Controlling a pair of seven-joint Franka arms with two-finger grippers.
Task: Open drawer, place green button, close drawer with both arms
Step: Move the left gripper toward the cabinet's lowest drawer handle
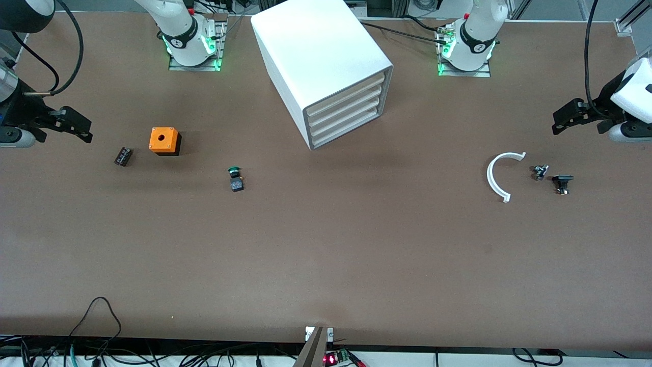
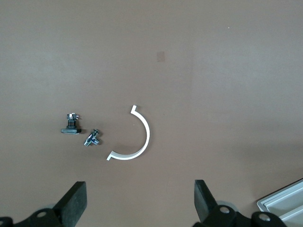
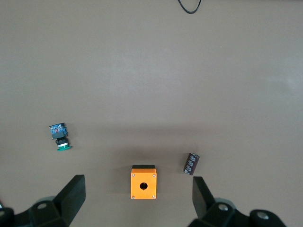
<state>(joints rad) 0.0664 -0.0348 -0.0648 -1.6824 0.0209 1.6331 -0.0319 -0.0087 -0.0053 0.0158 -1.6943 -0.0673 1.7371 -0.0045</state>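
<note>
The white cabinet [image 1: 326,66] stands on the table between the two arm bases, with its four drawers shut. The lowest drawer [image 1: 351,128] is closed. The button [image 1: 235,178], with a green cap and a black body, lies on its side on the table, nearer to the front camera than the cabinet. It also shows in the right wrist view [image 3: 60,137]. My right gripper [image 1: 76,127] is open and empty, up over the right arm's end of the table [image 3: 138,194]. My left gripper [image 1: 565,120] is open and empty over the left arm's end [image 2: 140,196].
An orange box with a hole [image 1: 164,140] [image 3: 143,184] and a small black cylinder [image 1: 123,156] [image 3: 191,163] lie toward the right arm's end. A white curved piece [image 1: 496,176] [image 2: 137,142] and two small black parts [image 1: 541,171] [image 1: 562,182] lie toward the left arm's end.
</note>
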